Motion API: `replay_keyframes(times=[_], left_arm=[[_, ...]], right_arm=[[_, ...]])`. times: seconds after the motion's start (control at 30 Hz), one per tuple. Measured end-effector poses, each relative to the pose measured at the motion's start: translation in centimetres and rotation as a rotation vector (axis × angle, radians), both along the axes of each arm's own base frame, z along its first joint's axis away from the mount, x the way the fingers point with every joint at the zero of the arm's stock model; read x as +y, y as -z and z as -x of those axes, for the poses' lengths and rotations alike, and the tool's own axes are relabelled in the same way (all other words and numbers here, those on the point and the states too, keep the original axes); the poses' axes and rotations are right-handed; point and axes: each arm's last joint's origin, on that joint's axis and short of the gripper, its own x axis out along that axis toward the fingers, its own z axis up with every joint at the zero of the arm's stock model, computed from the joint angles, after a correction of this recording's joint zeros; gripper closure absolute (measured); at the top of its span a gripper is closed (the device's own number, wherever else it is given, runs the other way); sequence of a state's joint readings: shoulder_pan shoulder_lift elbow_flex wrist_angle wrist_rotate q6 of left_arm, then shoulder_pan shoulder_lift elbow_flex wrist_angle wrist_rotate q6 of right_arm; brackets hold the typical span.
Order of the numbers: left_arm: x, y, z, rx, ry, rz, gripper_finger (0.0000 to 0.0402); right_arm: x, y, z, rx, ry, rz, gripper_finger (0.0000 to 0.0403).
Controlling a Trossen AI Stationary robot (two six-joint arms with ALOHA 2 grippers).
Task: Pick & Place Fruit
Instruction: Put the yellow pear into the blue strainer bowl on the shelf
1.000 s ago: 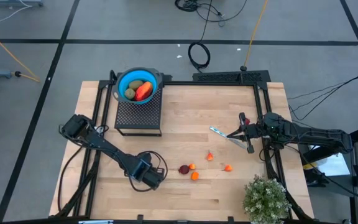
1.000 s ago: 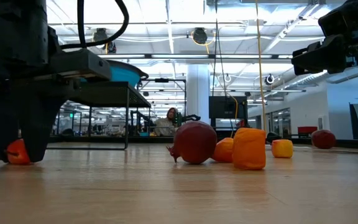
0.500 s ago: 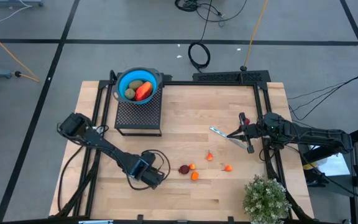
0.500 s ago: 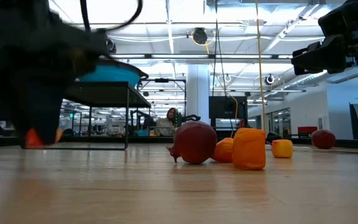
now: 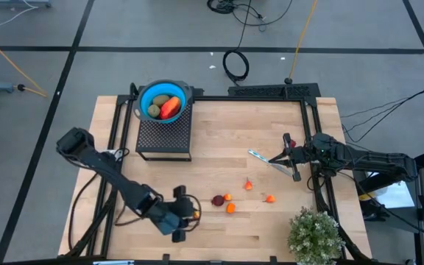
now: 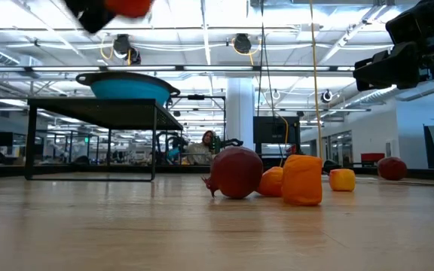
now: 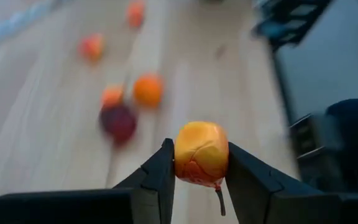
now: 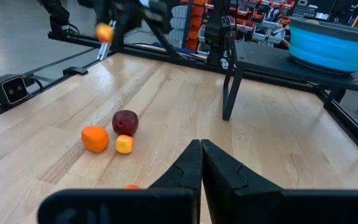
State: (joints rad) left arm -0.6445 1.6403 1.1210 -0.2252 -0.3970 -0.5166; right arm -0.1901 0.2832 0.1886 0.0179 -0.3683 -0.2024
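One orange fruit (image 7: 201, 154) pinched in left gripper (image 7: 197, 165), surroundings blurred

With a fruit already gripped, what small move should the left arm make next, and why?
Probably carry it toward the blue bowl. The left end effector is shut on a small orange fruit and is raised off the table, while the bowl on its black stand already holds three items. The right end effector waits shut at the table's right side.

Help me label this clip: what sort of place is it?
Likely a robotics lab or workshop: a wooden table framed by dark rails, cables on the grey floor, and open rows of workstations under strip lights behind it.
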Motion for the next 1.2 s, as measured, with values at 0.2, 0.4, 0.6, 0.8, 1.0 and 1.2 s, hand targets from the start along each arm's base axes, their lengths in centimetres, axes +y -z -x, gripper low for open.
replay_keyframes(times=[0.2, 0.4, 0.6, 0.8, 1.0, 1.2], left_arm=[[-1.9, -3.0, 0.3, -0.255, 0.26, -0.062, 0.0282], [-3.6, -4.9, 0.7, -0.476, 0.51, -0.061, 0.0282], [-4.9, -6.0, 1.4, -0.641, 0.715, -0.081, 0.0282], [-5.2, -6.0, 1.8, -0.642, 0.736, -0.098, 0.0282], [-5.0, -6.5, 1.5, -0.681, 0.649, -0.082, 0.0282], [-4.4, -8.0, 1.1, -0.801, 0.397, -0.066, 0.0282]], right_arm=[[0.0, 0.0, 0.0, -0.005, 0.0, 0.001, 0.0403], [0.0, -0.1, 0.0, -0.007, 0.0, 0.002, 0.0403], [0.0, -0.1, 0.0, -0.008, 0.0, 0.002, 0.0403], [0.0, -0.1, 0.0, -0.007, 0.0, 0.002, 0.0403], [0.0, -0.1, 0.0, -0.007, 0.0, 0.002, 0.0403], [0.0, -0.1, 0.0, -0.007, 0.0, 0.001, 0.0403]])
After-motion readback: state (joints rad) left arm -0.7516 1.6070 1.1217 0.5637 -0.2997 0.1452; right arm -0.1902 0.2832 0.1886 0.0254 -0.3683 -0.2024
